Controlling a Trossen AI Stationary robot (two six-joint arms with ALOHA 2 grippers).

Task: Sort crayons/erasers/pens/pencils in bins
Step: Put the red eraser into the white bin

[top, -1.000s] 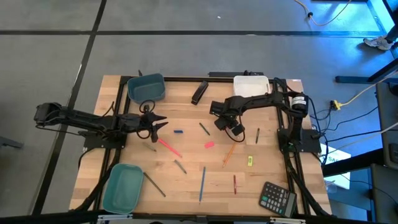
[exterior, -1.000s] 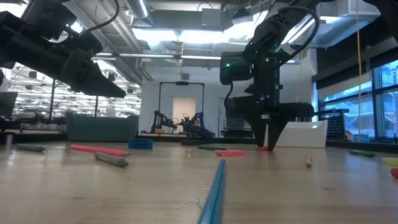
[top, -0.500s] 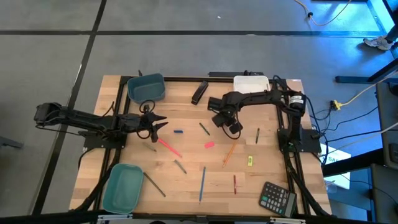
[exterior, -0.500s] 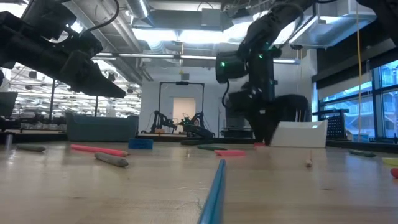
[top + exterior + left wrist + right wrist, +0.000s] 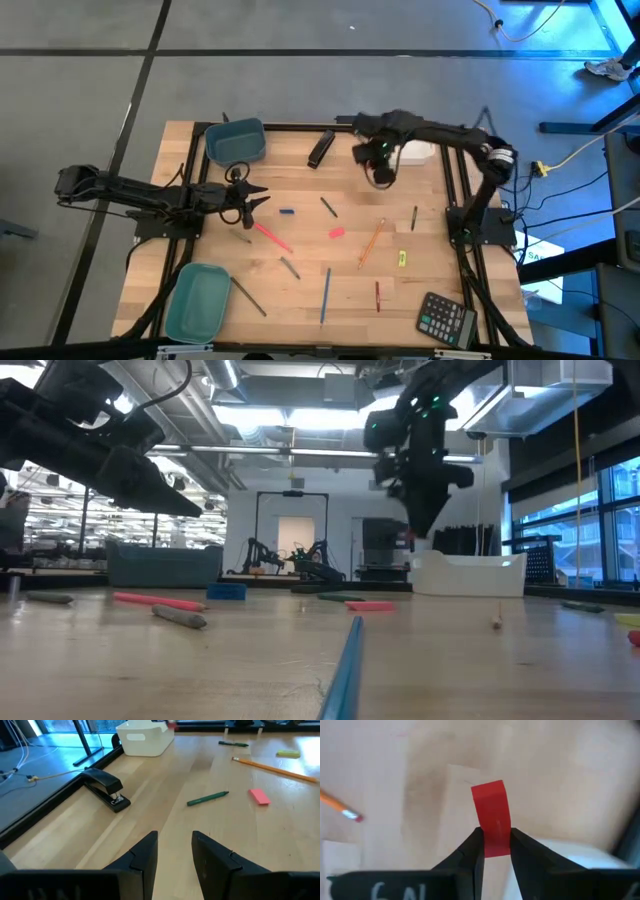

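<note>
My right gripper (image 5: 381,177) hangs high over the table's far side, just beside the white bin (image 5: 425,152), shut on a red eraser (image 5: 491,812). In the low view it (image 5: 414,528) stands well above the bin's rim (image 5: 468,574). My left gripper (image 5: 174,852) waits open at the table's left, high and nearly level, with nothing between its fingers. On the wood lie a pink eraser (image 5: 337,232), an orange pencil (image 5: 370,243), a pink-red pencil (image 5: 272,237), a blue pencil (image 5: 326,295) and several dark pens. A blue-grey bin (image 5: 235,141) stands far left, a teal bin (image 5: 197,301) near left. My right gripper pinches the red eraser's one end (image 5: 494,844) between its two fingers, which point straight down. The rest of the block sticks out below the fingertips. It is lifted clear of the table and of the bin.
A black stapler (image 5: 320,149) lies at the far edge between the blue-grey and white bins. A calculator (image 5: 446,320) sits at the near right corner, a yellow scrap (image 5: 402,258) and a thin red pen (image 5: 377,295) lie right of centre. A small blue piece (image 5: 287,212) lies by my left gripper.
My right gripper has risen from the table's middle with the red eraser and swung toward the far edge, next to the white bin, rolling its wrist on the way. The eraser, on the wood before, is now lifted clear.
</note>
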